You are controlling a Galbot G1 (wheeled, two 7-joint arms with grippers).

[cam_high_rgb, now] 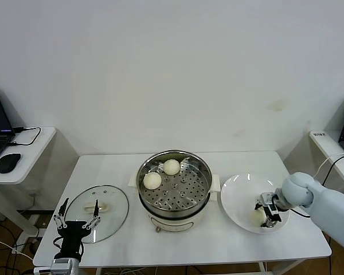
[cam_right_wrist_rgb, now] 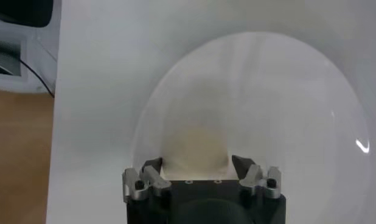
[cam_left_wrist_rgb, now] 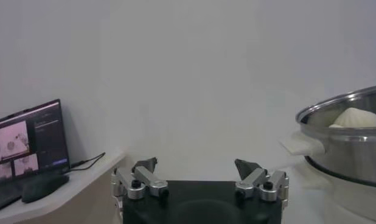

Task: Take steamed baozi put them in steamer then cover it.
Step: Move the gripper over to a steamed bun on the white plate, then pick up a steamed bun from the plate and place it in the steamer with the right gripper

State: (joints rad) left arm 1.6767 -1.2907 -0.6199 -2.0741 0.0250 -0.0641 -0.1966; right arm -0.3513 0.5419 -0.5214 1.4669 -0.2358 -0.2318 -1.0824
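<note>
Claw on the right arm straddles a baozi on the white plate, fingers closing on its sides; whether they grip yet, I cannot tell. A gentle, centred squeeze before lifting should avoid denting it. Being round, it has no long axis. Two baozi already sit in the steamer mid-desk; left claw hangs released by the lid.
</note>
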